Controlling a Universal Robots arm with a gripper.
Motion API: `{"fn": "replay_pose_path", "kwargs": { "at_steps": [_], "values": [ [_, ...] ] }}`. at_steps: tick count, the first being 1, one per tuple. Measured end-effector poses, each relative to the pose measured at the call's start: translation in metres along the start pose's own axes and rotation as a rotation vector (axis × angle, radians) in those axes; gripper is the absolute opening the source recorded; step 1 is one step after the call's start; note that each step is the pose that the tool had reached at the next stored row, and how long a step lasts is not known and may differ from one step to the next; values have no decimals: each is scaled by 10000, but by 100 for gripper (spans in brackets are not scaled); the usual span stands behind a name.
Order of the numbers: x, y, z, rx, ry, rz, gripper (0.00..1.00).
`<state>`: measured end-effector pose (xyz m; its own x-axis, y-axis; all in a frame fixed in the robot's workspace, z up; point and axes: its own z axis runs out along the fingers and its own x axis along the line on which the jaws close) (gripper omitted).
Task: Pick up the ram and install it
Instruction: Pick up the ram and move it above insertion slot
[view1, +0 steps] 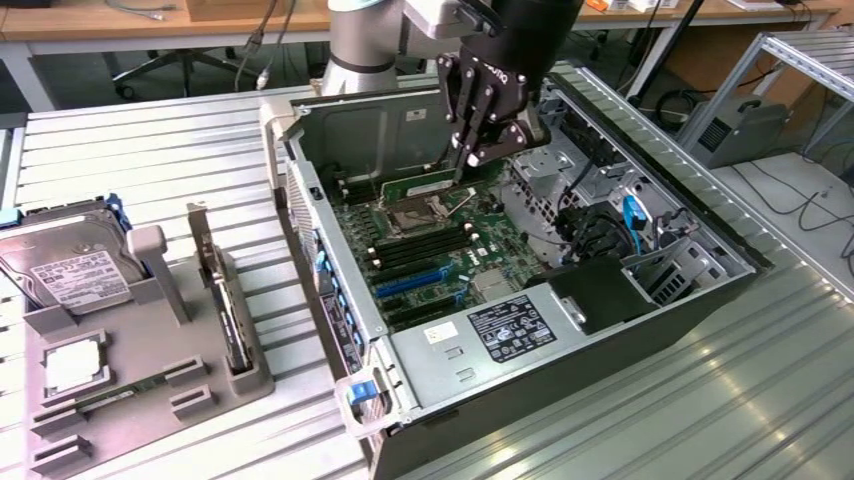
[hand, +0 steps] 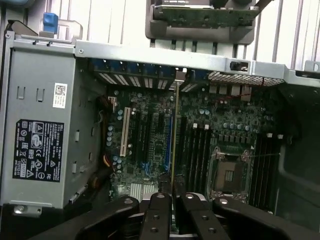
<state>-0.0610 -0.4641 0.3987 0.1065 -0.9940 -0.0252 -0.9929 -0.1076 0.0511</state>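
The ram (hand: 174, 140) hangs edge-on below the gripper (hand: 172, 197), whose fingers are closed almost fully, pinching its flat faces. It is inside the open computer case (view1: 314, 215), above the motherboard and near the CPU socket (hand: 230, 175). Its long axis runs parallel to the black memory slots (hand: 195, 150) beside that socket, and it appears not yet seated.
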Motion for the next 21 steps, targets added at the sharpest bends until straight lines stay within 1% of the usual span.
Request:
{"fn": "replay_pose_path", "kwargs": {
  "at_steps": [2, 4, 8, 13, 16, 21],
  "values": [
    [-22, -52, 2, 0, 1, 4, 14],
    [-83, -110, 9, 0, 0, 6, 14],
    [-156, -204, 22, 0, 0, 21, 14],
    [-222, -262, 37, 0, -1, 34, 14],
    [-242, -324, 52, 2, -11, 52, 14],
    [-341, -360, 72, 6, -15, 66, 14]
  ]
}}
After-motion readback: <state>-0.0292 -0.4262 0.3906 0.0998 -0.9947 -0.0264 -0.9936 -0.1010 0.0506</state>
